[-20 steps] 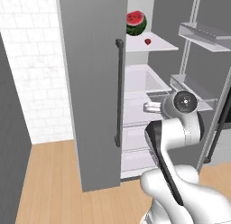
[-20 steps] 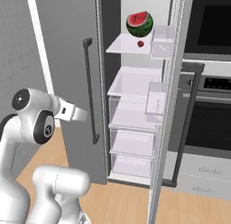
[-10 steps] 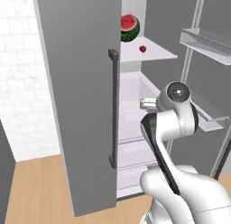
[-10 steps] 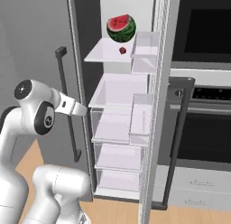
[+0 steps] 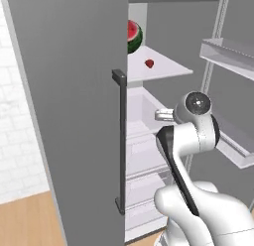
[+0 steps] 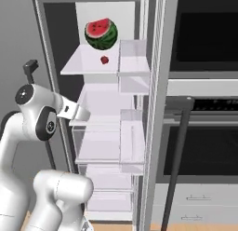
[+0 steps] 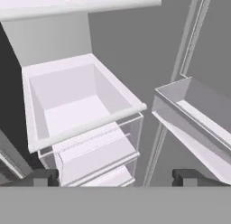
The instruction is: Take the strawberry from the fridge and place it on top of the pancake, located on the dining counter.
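Since a second ago my base has driven closer, so both base views have shifted and the fridge point(image 6: 107, 132) now looms larger. Its white shelves stand exposed beside the one open door.

From the right base camera, the strawberry point(image 6: 104, 60) sits on the top shelf point(image 6: 79, 67), at about 6 o'clock from the cut watermelon point(image 6: 101, 33) and just in front of it, slightly apart. From the left base camera, the same berry lies on that shelf at 5 o'clock from the melon, past the grey door point(image 5: 74, 116) with its dark bar handle point(image 5: 120, 141).

My arm is raised in front of the middle shelves, well below the berry. The hand point(image 7: 115, 177) is spread fully wide and holds nothing; its two dark fingertips point(image 7: 43, 177) stand far apart at the bottom of the hand camera. That camera looks into an empty white drawer bin point(image 7: 76, 105), with the berry just peeking in at 12 o'clock, on the shelf above. A door bin point(image 7: 194, 114) shows at 3 o'clock.
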{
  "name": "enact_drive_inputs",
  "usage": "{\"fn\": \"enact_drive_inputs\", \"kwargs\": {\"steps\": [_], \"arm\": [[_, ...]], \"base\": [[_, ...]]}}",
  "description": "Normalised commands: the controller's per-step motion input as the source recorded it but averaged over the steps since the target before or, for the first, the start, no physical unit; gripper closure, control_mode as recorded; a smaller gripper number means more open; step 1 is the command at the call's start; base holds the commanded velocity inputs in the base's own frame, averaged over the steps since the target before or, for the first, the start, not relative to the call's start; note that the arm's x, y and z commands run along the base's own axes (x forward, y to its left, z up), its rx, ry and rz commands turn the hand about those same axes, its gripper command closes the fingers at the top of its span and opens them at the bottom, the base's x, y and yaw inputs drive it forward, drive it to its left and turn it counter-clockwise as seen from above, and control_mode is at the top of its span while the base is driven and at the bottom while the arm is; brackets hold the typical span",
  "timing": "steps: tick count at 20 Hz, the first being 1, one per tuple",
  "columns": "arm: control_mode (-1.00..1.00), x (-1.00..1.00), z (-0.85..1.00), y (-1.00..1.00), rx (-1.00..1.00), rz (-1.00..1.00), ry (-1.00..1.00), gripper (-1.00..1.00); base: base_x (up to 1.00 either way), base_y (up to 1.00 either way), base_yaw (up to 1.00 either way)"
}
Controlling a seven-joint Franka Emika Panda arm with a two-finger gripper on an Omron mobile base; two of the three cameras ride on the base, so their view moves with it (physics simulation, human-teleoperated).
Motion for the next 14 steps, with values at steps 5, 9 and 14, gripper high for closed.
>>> {"fn": "enact_drive_inputs", "kwargs": {"steps": [5, 9, 14], "arm": [[1.0, 0.0, 0.0, 0.0, 0.0, 0.0, 0.0, -1.0], [1.0, 0.0, 0.0, 0.0, 0.0, 0.0, 0.0, -1.0], [1.0, 0.0, 0.0, 0.0, 0.0, 0.0, 0.0, -1.0]], "base": [[0.65, -0.14, -0.13], [0.31, -0.34, -0.08], [0.66, -0.05, -0.01]]}}
